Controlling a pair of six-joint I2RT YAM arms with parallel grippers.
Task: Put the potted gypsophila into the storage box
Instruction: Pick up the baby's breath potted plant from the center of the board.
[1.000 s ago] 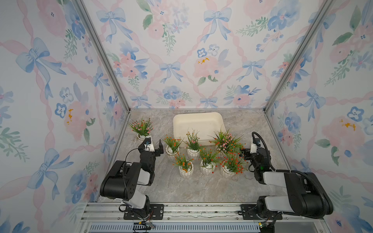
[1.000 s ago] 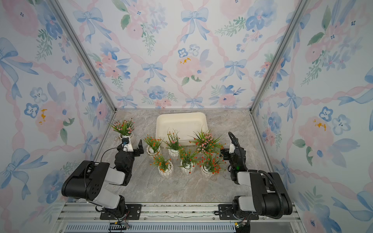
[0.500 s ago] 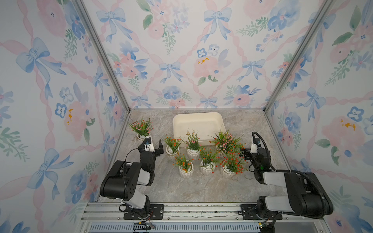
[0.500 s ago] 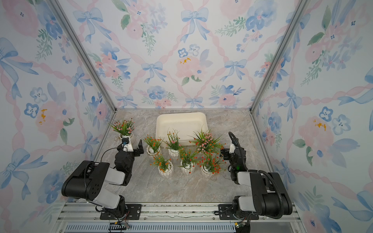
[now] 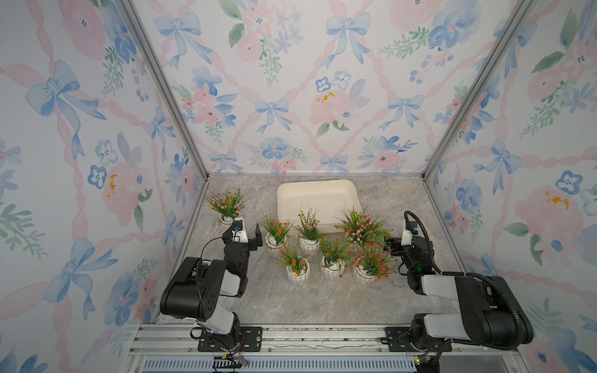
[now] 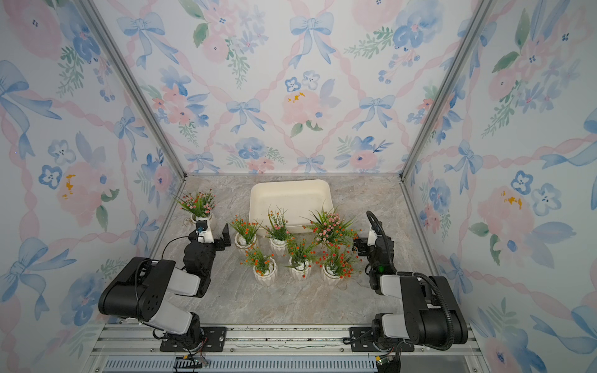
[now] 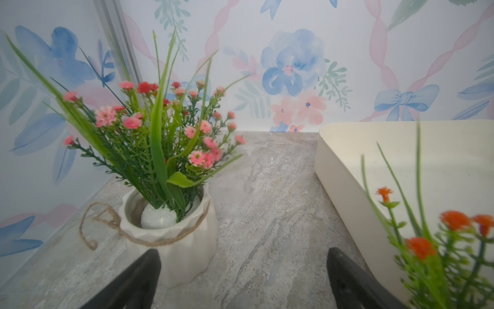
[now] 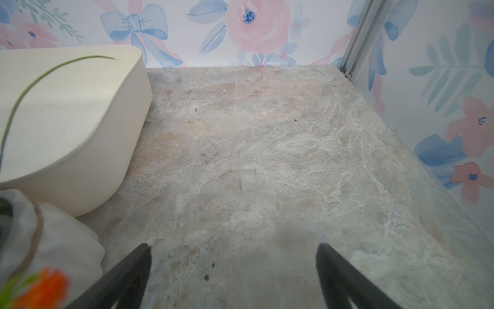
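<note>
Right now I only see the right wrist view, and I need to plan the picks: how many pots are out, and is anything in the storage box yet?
Observer: All seven pots stand on the table; the storage box holds none.
Operator: How are they laid out?
Observer: Six crowd in two rows of three just in front of the box; the pink-blossomed seventh stands alone, off to the left.
Operator: Where is the left arm?
Observer: Its fingers are open and empty, between that lone pot and the cluster.
</note>
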